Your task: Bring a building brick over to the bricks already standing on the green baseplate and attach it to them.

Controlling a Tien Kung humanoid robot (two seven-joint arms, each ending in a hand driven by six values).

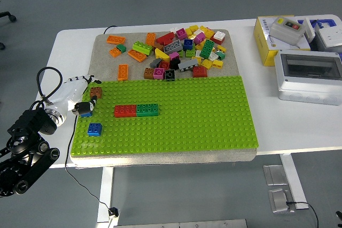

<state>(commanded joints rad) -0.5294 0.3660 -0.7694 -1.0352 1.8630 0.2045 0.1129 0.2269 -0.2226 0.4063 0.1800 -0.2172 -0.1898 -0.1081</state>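
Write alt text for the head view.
The robot's left hand reaches over the left edge of the green studded baseplate, beside a small brown brick, left of a joined red brick and green brick. Loose mixed-colour bricks lie behind.

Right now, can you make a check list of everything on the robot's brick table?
Surface: white table carrying a green baseplate on a beige mat.
Job's things: red brick and green brick joined in a row; blue brick alone nearer the front; brown brick at the left hand's fingertips.
Clutter: loose brick pile on the mat beyond the baseplate; grey box and yellow box at the right.
Hands: left hand at the baseplate's left edge, grip unclear; right hand not seen.
Cables: black cable looping over the left arm, another hanging under the table.
Surroundings: grey floor, part of a black chair base at the left edge.
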